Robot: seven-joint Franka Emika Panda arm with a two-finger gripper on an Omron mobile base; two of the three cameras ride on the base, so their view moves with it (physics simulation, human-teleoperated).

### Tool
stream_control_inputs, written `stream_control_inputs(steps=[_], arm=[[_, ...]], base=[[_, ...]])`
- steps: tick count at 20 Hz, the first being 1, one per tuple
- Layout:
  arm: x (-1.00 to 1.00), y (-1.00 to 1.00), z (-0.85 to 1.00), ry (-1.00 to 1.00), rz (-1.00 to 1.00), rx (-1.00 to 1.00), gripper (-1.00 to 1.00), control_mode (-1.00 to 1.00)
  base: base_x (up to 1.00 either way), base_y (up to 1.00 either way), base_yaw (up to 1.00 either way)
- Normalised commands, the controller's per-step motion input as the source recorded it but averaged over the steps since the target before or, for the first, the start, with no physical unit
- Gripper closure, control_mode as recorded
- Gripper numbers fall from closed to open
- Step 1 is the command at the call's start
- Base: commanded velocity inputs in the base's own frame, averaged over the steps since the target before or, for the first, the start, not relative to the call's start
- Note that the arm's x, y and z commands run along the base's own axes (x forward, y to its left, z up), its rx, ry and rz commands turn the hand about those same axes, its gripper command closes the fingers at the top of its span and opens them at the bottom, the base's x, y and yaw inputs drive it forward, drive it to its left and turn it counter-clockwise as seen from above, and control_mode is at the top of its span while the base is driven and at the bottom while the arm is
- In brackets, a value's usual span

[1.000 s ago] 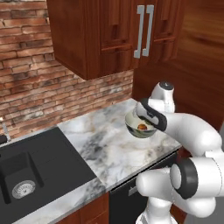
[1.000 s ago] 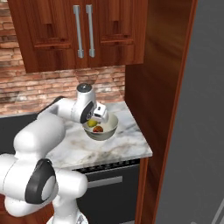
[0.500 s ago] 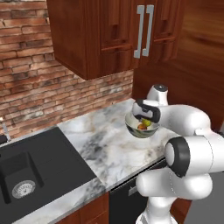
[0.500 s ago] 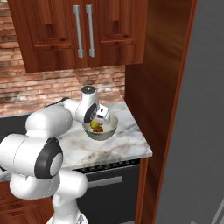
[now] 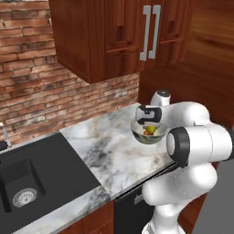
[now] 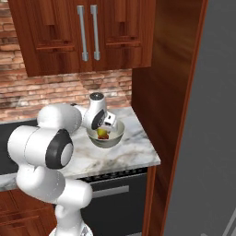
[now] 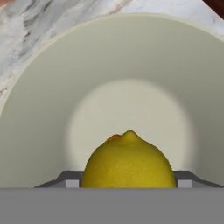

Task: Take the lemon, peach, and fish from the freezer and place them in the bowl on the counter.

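Right now the hand point(image 7: 127, 186) sits low over the bowl point(image 7: 52, 109), clenched on the lemon point(image 7: 127, 162): its two finger tips press against the yellow fruit from either side at the bottom of the hand view. A sliver of orange, the peach point(image 7: 114, 137), peeks out just behind the lemon's top. The pale inner wall of the bowl curves around both fruits, and veined marble shows beyond its rim.

From the left base view, the bowl point(image 5: 147, 135) stands on the marble table point(image 5: 109, 155) near its right end, with the hand point(image 5: 149, 119) directly above it and yellow and orange visible inside. The black sink point(image 5: 27, 183) lies well apart at the left. From the right base view, the bowl point(image 6: 107, 137) rests just beside the wooden side panel's end of the table point(image 6: 133, 156), under the dark wall cabinets point(image 6: 87, 32).
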Motion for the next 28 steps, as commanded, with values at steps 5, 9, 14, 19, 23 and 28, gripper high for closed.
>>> stream_control_inputs(steps=[5,9,14,19,23,28], arm=[[0.02,0.0,-0.26,0.01,0.0,0.0,-1.0,-1.0],[0.03,0.0,-0.1,0.0,0.0,0.0,-1.0,-1.0],[0.0,0.0,0.0,0.0,0.0,0.0,-1.0,-1.0],[-0.02,0.0,0.0,0.0,0.0,0.0,-1.0,-1.0],[-0.1,0.0,0.11,-0.01,0.0,0.0,-1.0,-1.0],[-0.16,0.0,0.29,0.0,0.0,0.0,-1.0,-1.0]], base=[[0.0,0.0,0.0],[0.0,0.0,0.0],[0.0,0.0,0.0],[0.0,0.0,0.0],[0.0,0.0,0.0],[0.0,0.0,0.0]])
